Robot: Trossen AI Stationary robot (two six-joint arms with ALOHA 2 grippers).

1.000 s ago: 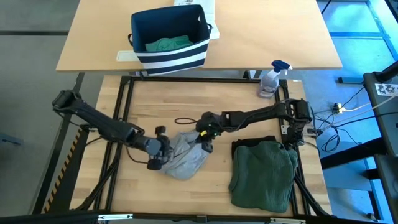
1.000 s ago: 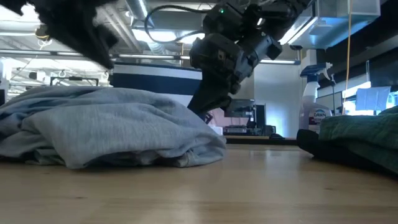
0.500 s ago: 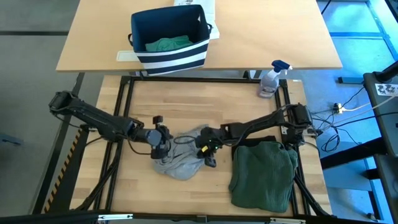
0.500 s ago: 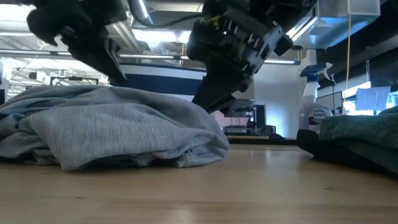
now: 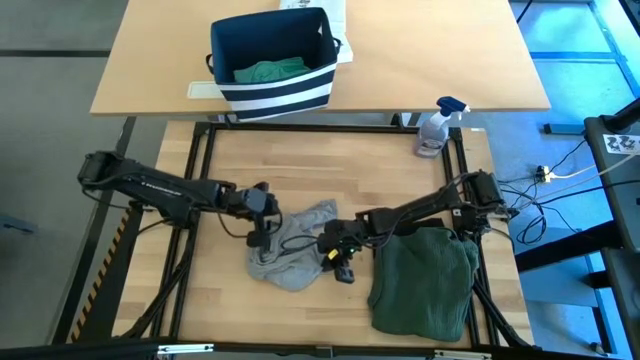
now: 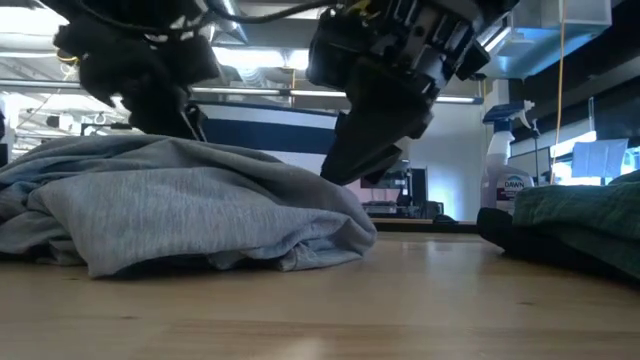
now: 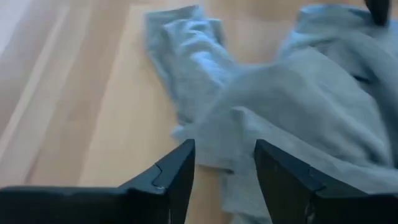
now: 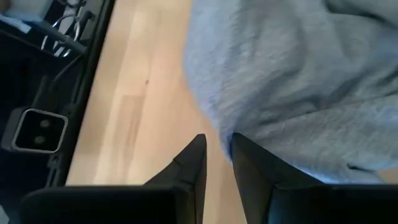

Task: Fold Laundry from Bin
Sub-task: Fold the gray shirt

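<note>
A crumpled light grey garment (image 5: 295, 250) lies in a heap on the table's middle (image 6: 180, 210). My left gripper (image 5: 262, 222) hovers open at its left edge, and the cloth's edge (image 7: 205, 149) shows just beyond the fingers. My right gripper (image 5: 340, 262) stands at the heap's near right edge, its fingers a narrow gap apart (image 8: 217, 140) over bare wood beside the cloth (image 8: 298, 74). A folded dark green garment (image 5: 425, 280) lies at the near right. The bin (image 5: 270, 92) stands on the far table with teal-green cloth (image 5: 268, 70) inside. My left gripper stands open over the grey garment's left edge (image 7: 205, 149), slanting down from the table's left; I cannot tell whether it touches the cloth. My right gripper has one finger (image 8: 249, 162) beside the heap's near right edge; I cannot tell whether it touches.
A spray bottle (image 5: 437, 128) stands at the table's far right corner (image 6: 512, 185). A black layer (image 5: 405, 228) shows under the green garment's far edge. Bare wood lies along the far and left parts of the table (image 5: 250, 160).
My left gripper has gone toward the far edge and a little right, along the grey heap's left side. My right gripper has gone toward the near edge, from the heap's far side to its near right edge. The heap has spread slightly wider, and its far right part now stands out.
</note>
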